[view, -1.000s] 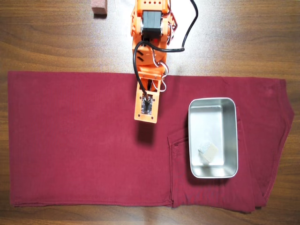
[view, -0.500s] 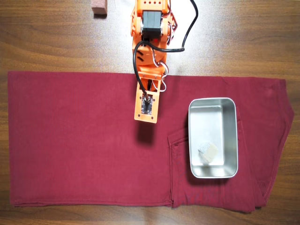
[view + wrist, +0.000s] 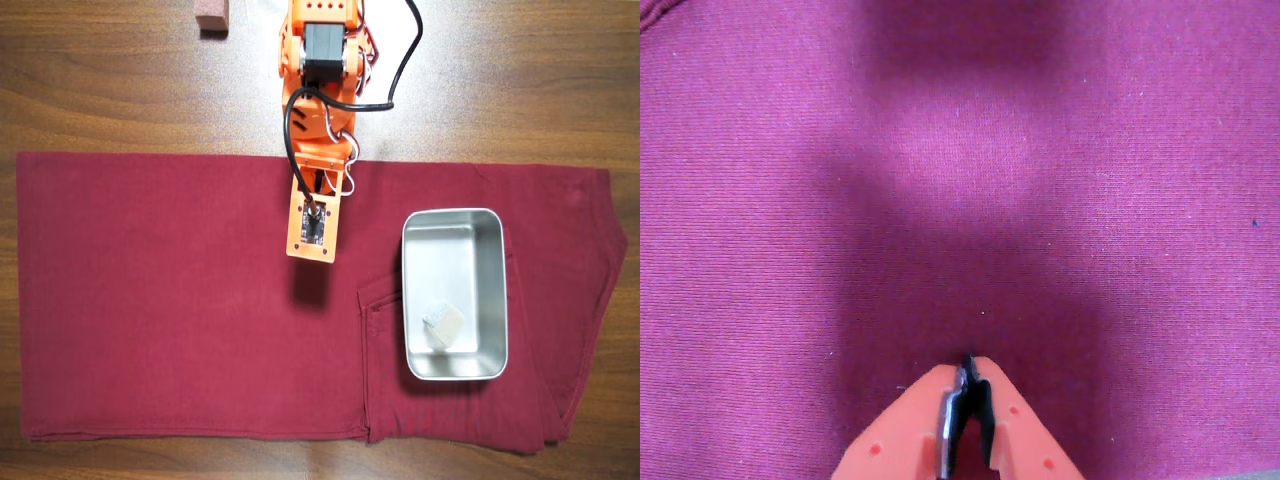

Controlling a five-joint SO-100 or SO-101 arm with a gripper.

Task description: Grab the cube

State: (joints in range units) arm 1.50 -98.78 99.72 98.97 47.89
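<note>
The cube is a small pale beige-grey block lying inside the metal tray, towards its near end in the overhead view. It does not show in the wrist view. My orange arm reaches down from the top centre over the dark red cloth, well to the left of the tray. In the overhead view the wrist board covers the gripper. In the wrist view my gripper enters from the bottom edge, its orange fingers and black pads pressed together with nothing between them, above bare cloth.
A reddish-brown block sits on the wooden table at the top left of the arm's base. The cloth is folded and wrinkled around the tray, with a seam just left of it.
</note>
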